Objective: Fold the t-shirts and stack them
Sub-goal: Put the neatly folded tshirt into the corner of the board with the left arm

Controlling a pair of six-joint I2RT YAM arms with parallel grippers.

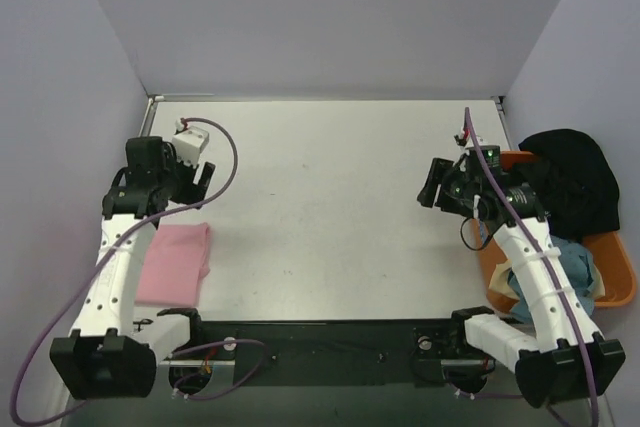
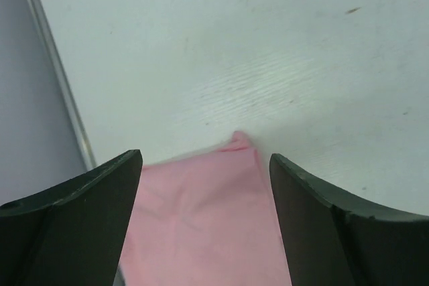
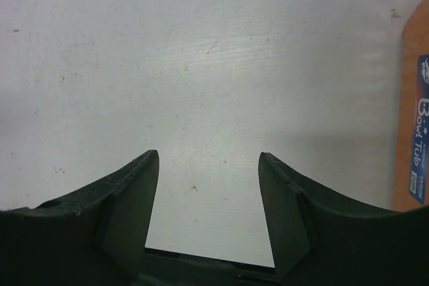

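A folded light pink t-shirt (image 1: 174,263) lies flat on the table at the left, partly under the left arm. It also shows in the left wrist view (image 2: 201,219), between the open fingers. My left gripper (image 1: 203,182) is open and empty, above the table just beyond the pink shirt's far edge. A black t-shirt (image 1: 570,182) drapes over the far end of the orange tub (image 1: 622,282), and a light blue t-shirt (image 1: 583,272) lies inside it. My right gripper (image 1: 430,183) is open and empty, above bare table left of the tub.
The orange tub sits at the table's right edge; its labelled rim shows in the right wrist view (image 3: 415,112). A metal rim (image 2: 57,72) runs along the table's left edge. Grey walls enclose the table on three sides.
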